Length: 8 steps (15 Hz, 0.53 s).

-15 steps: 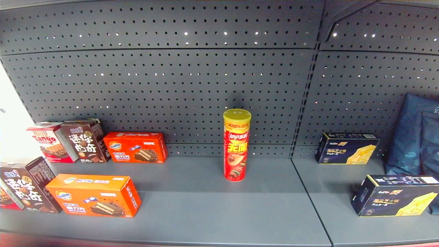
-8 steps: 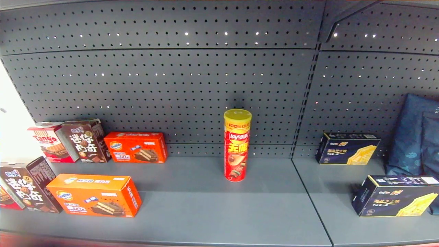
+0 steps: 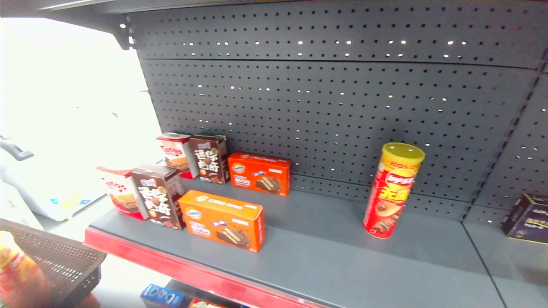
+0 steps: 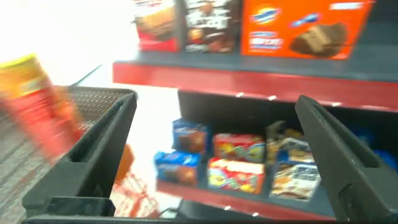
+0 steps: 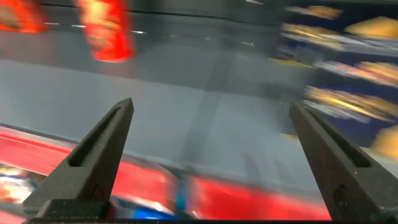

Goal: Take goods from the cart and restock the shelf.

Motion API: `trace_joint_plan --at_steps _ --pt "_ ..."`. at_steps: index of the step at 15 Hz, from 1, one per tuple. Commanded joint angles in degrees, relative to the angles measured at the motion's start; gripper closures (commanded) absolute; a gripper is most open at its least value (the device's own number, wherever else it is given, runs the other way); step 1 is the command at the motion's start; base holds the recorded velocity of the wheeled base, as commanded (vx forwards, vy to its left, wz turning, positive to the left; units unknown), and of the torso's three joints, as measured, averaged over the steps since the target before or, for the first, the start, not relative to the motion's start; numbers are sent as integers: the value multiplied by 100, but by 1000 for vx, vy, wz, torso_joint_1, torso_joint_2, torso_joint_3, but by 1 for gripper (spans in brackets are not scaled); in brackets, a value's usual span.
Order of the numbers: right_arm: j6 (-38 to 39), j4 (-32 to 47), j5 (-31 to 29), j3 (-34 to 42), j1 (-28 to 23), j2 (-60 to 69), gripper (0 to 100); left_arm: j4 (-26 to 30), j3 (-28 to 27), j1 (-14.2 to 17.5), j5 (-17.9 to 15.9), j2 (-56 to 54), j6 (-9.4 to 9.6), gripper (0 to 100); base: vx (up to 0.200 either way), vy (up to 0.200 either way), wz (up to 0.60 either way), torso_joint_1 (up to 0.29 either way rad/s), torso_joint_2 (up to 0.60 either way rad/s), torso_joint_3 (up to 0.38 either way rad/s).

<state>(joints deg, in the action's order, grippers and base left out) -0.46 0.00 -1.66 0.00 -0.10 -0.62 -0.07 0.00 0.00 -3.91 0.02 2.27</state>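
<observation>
Goods on the shelf (image 3: 325,256) had kept their places. The head camera had swung left since the earlier frames, so the chip can (image 3: 394,190) sat toward 3 o'clock in the head view instead of at centre, and a cart basket (image 3: 60,256) had come in at 7 o'clock.

One chip can stood upright on the shelf, near the pegboard back. At its 9 o'clock were six boxes in two rows: two orange boxes (image 3: 222,220), two brown boxes (image 3: 158,196) and two red-and-white boxes (image 3: 175,154). One dark blue box (image 3: 526,216) lay at the can's 3 o'clock, past the shelf divider.

A second can (image 3: 17,273), red and yellow and blurred, showed at the mesh basket; whether it stood inside could not be told. Snack packs (image 4: 239,165) lined the lower shelf beneath the red edge.

The left gripper (image 4: 214,106) hung before that lower shelf, fingers spread wide and holding nothing. The right gripper (image 5: 211,106) faced the shelf top, fingers likewise wide and bare.
</observation>
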Motion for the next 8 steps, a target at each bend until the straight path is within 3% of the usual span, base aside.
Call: trace_joint_plan --at_steps 1,8 --pt "2 0 -1 0 1 1 0 -1 0 0 5 -2 2 0 0 0 600 2 7 2" --pt "11 0 -1 0 1 1 0 -1 0 0 5 -2 2 0 0 0 600 2 2 1"
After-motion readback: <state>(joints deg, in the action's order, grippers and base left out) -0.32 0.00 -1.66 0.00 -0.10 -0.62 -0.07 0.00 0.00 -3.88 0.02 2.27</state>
